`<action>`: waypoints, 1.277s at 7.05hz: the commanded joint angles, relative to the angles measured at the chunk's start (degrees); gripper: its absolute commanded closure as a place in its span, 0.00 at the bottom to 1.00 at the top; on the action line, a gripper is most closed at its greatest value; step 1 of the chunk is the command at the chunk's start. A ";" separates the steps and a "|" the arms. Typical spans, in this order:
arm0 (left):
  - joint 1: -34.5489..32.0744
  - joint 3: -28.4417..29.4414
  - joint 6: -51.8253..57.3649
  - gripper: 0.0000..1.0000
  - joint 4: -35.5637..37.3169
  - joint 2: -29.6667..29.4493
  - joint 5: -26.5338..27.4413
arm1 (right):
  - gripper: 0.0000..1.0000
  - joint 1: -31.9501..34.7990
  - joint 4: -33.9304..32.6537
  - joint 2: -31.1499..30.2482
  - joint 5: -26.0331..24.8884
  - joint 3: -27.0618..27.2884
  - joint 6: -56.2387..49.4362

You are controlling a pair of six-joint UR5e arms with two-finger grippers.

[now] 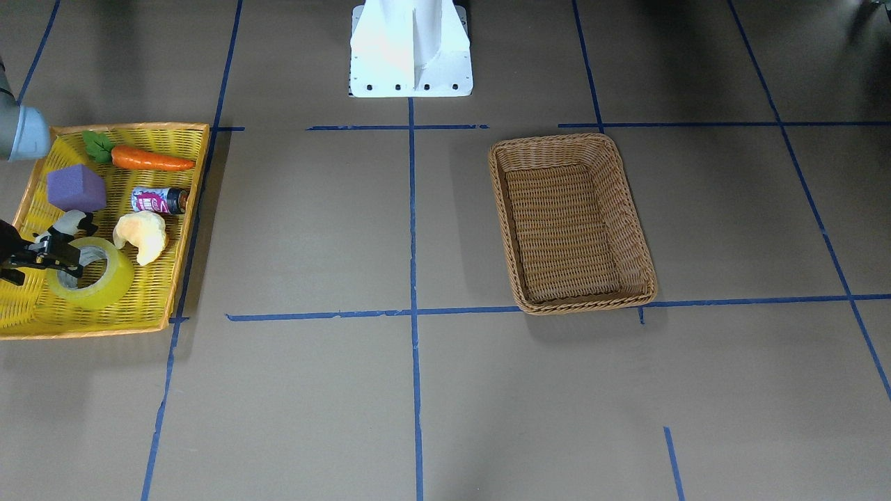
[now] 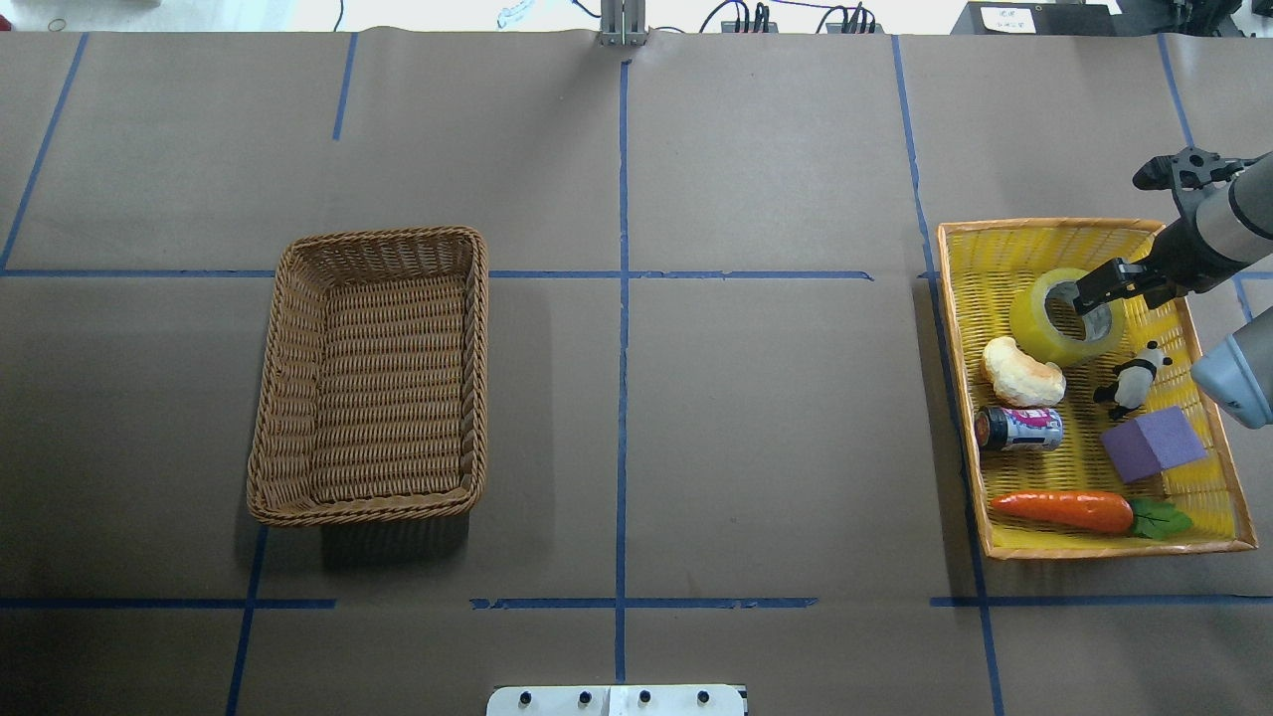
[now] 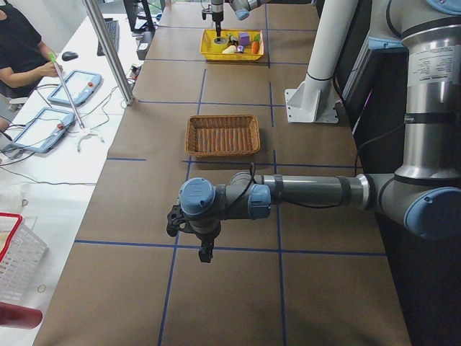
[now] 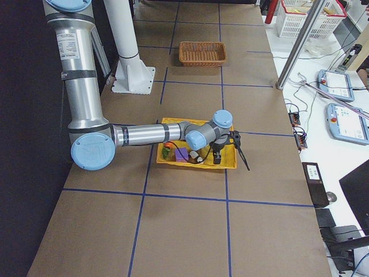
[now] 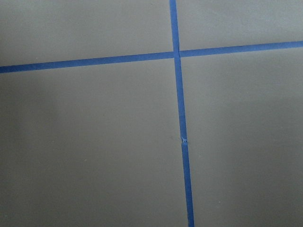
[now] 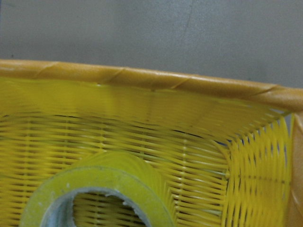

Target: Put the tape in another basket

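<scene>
Right wrist view: The tape [image 6: 94, 182] lay nearest the lens at the bottom edge. It was flat, core opening upward, inside the yellow tray [image 6: 142, 78] close to a corner. The right jaws did not show here.
Overhead view: The right arm [image 2: 1208, 229] was stretched over the tray's far end. The right jaws stood apart, their tips over the roll's core opening and the wall nearest the arm. Whether they touched the roll could not be told.
Axis: The roll's axis pointed straight up, so a pinch across one wall looked likelier than a grip round the whole roll (a judgement only).
Front-facing view: The tape [image 1: 111, 285] sat just beside a panda figure [image 1: 69, 223]. The basket [image 1: 564, 229] stood well apart from it, toward the robot's left.
Left-side view: The left arm [image 3: 310, 191] hung well above the surface, on the side of the basket away from the tray. The state of the left jaws could not be told.
Left wrist view: Only the surface [image 5: 94, 142] and blue lines [image 5: 180, 118] showed.
Nearer arm: The right arm, by far.
</scene>
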 commanded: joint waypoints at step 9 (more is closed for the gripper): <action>0.04 -0.55 -2.40 0.00 -0.09 -0.18 -0.09 | 1.00 -0.63 0.26 0.77 0.00 -0.06 0.03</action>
